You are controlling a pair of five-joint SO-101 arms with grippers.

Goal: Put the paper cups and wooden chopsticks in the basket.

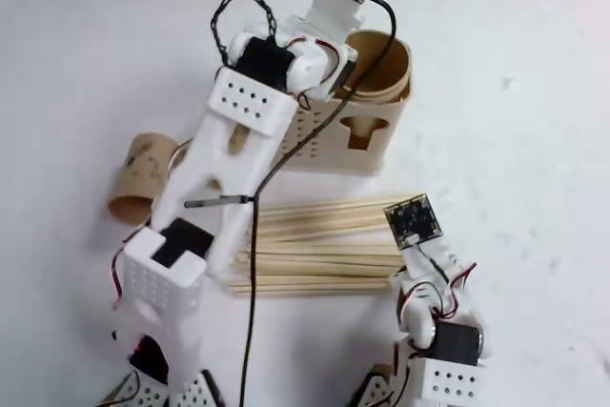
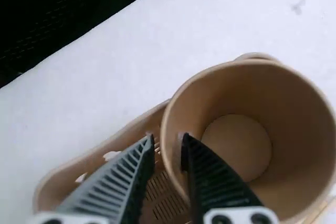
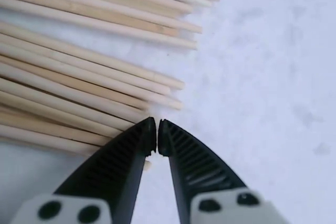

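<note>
Up in the upper middle of the high view stands the basket, pale and slotted, with one cup upright in its right end. The left gripper stands slightly open around that cup's rim: one finger sits inside the cup, the other outside it over the basket, and only the paper wall lies between them. A second cup lies on its side at the left of the frame, on the table beside the left arm and apart from the basket. The chopsticks lie in a loose flat pile across the middle, just below the basket. The right gripper hangs over their right-hand ends, its tips pressed together with nothing between them.
</note>
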